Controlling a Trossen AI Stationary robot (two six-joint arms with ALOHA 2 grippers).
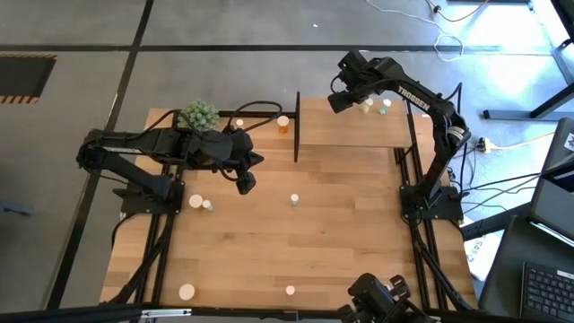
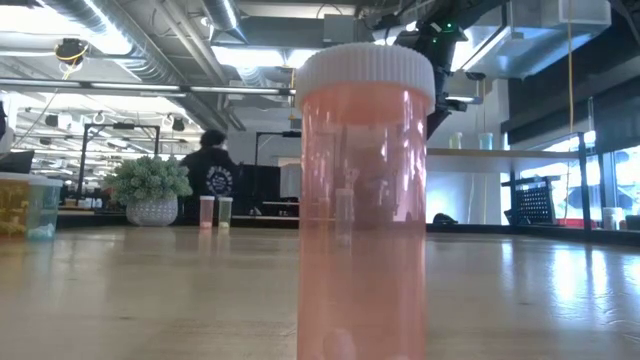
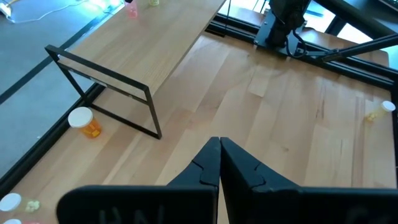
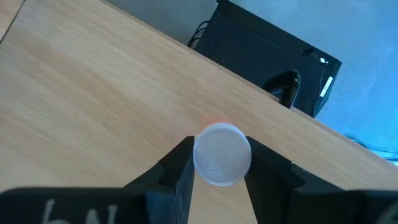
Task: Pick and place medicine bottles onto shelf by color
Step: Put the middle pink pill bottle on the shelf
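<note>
While right gripper [image 4: 217,163] hangs over the shelf [image 1: 359,135] at far right, I see its jaws clamped on a white-capped bottle [image 4: 222,154], prob. for placing by colour; left gripper [image 3: 220,163] shut, empty, mid-table; orange bottle [image 1: 283,124] left of shelf.

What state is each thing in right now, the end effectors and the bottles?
Left end effector: shut, empty, over the table.
Right end effector: shut on a white-capped bottle, over the shelf.
Orange bottle: on the table beside the shelf.
Pink bottle: upright, capped.
</note>
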